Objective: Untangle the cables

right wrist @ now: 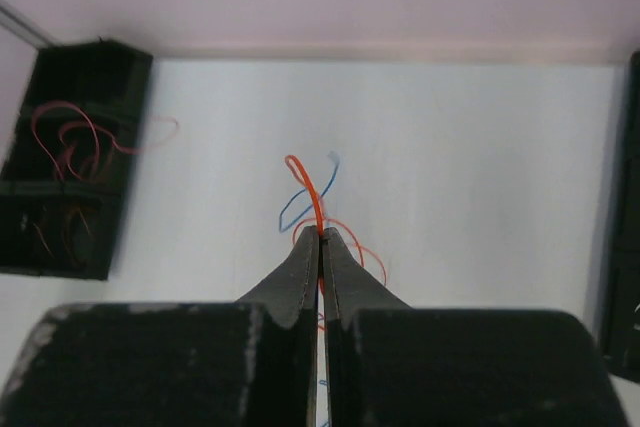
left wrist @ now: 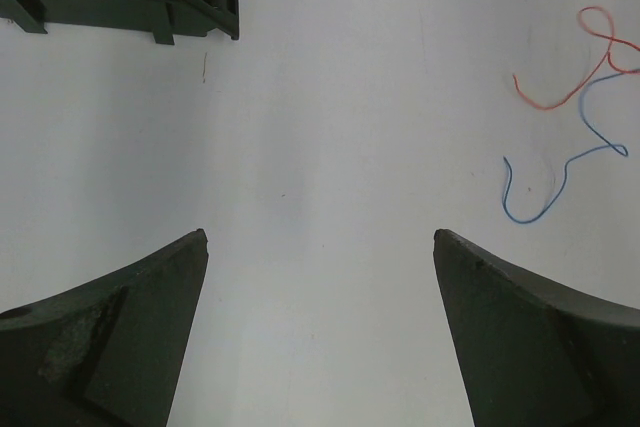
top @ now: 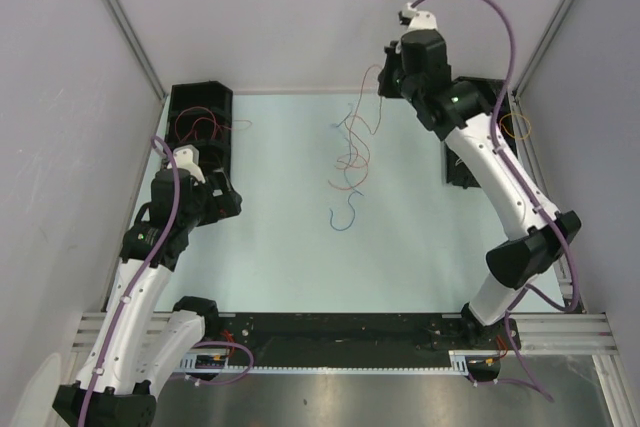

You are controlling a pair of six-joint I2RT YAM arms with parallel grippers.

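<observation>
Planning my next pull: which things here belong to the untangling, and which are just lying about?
In the job: loose tangle of thin orange, red and blue wires; thin orange wire pinched by the fingers of the right gripper.
Lying about: black plastic bin of red wires, left; black bin with orange loop, right.

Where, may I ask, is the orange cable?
In the right wrist view, the orange cable sits centre, pinched by the shut right gripper, beside the blue cable.
</observation>
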